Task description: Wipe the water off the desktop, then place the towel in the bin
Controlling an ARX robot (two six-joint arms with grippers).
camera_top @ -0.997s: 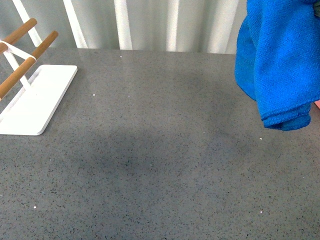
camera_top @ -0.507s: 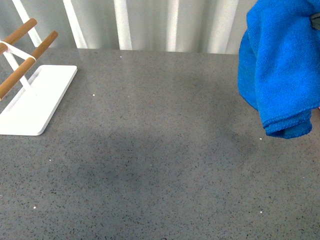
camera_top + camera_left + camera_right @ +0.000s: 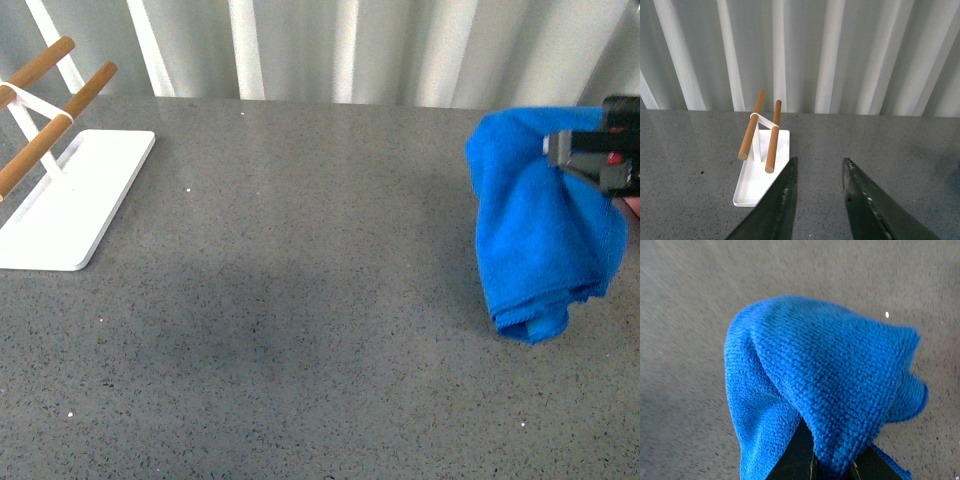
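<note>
One cloth is all I carry. In the front view the towel (image 3: 540,230) hangs at the right side of the desk (image 3: 300,320), bunched in my right jaws. Its lowest fold is at or just above the surface, and I cannot tell whether it touches. The white rack (image 3: 70,200) sits well apart at the far left, and no bin shows.

From the left wrist, my left jaws stand parted with nothing between them, the rack (image 3: 762,170) beyond.

From the right wrist, my right jaws are pinched tight on a gathered fold of the towel (image 3: 825,380), the rest draping loose. I judge it light, soft and floppy, with a terry pile unlikely to slip. Holding a thick bunch rather than one hem edge should keep it secure, though trailing folds could drag.
</note>
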